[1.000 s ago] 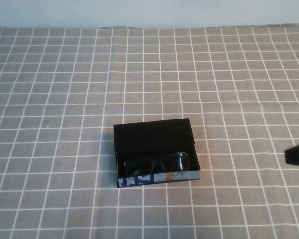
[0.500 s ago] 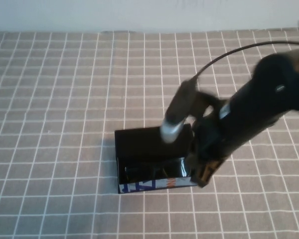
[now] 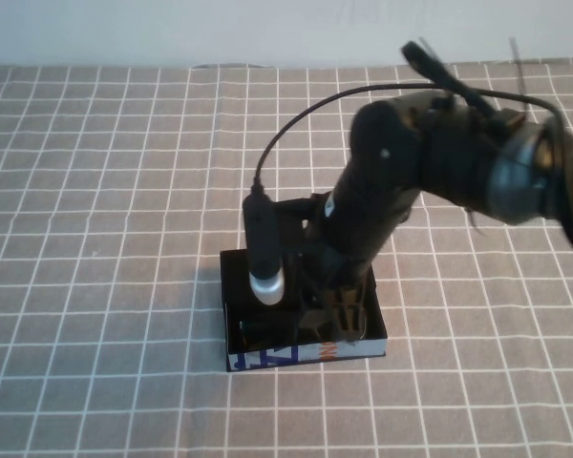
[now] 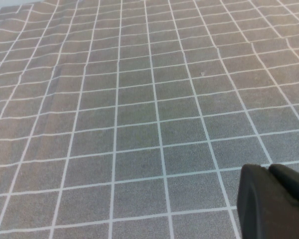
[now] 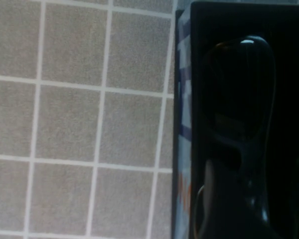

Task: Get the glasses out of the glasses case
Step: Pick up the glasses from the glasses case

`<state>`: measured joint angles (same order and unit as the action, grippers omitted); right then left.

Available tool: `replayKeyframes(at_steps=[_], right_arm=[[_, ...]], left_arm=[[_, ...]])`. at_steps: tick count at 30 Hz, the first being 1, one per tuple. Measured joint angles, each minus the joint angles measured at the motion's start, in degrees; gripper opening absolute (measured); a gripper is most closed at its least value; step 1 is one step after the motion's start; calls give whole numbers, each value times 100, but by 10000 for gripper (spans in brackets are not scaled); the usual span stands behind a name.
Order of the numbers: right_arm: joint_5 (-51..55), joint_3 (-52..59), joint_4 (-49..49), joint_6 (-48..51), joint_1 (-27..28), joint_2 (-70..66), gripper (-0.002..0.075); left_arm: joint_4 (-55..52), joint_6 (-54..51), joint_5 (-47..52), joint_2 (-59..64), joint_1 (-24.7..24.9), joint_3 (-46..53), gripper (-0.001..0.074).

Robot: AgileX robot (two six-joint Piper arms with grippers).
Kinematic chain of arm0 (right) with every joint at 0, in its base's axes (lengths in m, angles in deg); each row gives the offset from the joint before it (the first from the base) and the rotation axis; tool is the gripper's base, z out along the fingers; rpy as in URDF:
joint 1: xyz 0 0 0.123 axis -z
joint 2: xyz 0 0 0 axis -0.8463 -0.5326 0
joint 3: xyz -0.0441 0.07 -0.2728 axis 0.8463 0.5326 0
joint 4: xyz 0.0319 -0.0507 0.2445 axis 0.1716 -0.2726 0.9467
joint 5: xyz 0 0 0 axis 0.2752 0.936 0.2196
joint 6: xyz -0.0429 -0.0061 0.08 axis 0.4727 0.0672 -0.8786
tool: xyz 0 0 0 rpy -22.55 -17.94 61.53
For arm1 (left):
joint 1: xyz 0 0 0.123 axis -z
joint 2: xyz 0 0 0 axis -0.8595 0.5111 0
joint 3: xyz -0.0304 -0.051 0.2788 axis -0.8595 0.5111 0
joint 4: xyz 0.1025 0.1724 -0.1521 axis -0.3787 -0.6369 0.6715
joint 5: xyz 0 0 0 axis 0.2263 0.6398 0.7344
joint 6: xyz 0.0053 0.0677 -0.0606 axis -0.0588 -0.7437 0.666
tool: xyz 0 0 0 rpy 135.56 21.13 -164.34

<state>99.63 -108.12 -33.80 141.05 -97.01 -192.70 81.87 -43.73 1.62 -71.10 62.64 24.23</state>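
Right gripper (image 3: 336, 320), grip unclear, above boxy black glasses case (image 3: 237, 286) over glossy glasses (image 5: 241, 99); left gripper (image 4: 274, 199) closed

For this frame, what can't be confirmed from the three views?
- Right tool: in the high view it is above the glasses case, but dark against the black interior; any grip on the glasses is unreadable.
- Glasses: the high view hides most of them behind the arm; the right wrist view shows one lens, the rest cut off.
- Left tool: only a dark corner shows in the left wrist view, over the checked cloth; absent from the high view.
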Motion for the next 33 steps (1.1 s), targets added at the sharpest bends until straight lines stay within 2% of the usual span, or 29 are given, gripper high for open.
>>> replayKeyframes(at_steps=[7, 33], right_arm=[[189, -442, -63, 98, 0, -443, 269], [233, -489, -86, 249, 0, -767, 269]], left_arm=[[0, 0, 0, 0, 0, 0, -4], [0, 0, 0, 0, 0, 0, -4]])
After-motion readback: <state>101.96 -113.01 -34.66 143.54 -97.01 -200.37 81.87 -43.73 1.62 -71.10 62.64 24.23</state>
